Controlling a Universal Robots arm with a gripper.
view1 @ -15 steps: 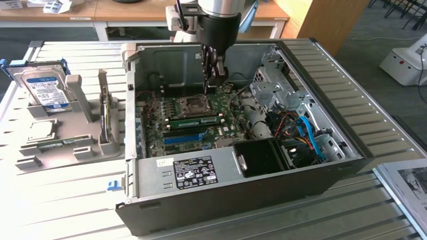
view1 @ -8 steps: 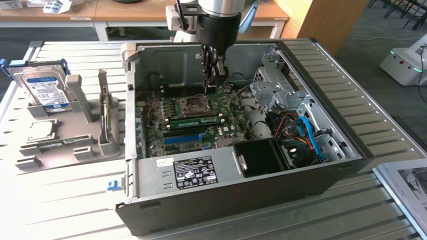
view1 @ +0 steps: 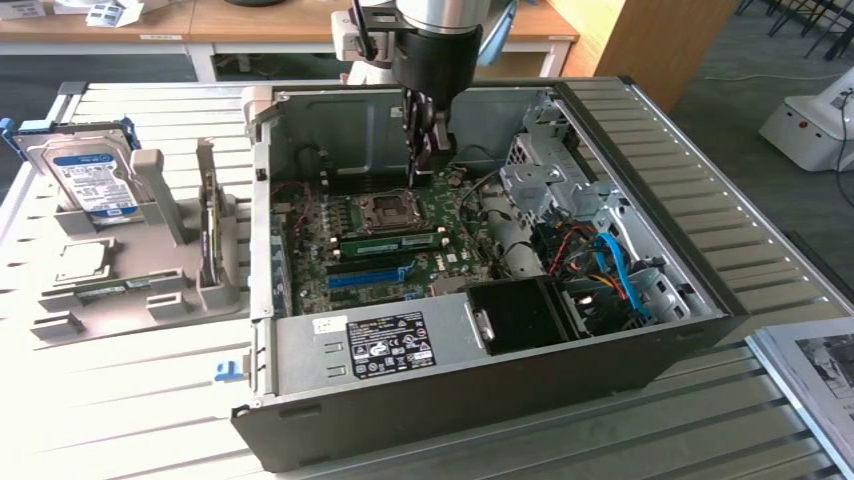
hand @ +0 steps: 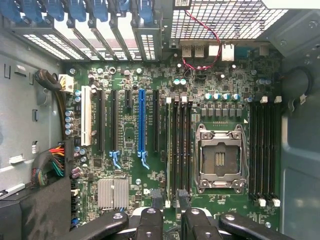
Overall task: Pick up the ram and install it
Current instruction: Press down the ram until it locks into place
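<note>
Fingers spread apart, held well above the ram seated on the motherboard.

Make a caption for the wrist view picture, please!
Open gripper hovers over the memory slots on the motherboard, beside the empty CPU socket.

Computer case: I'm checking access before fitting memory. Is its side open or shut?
Open. The computer case lies with its side panel off, and the motherboard inside shows plainly from above.
</note>
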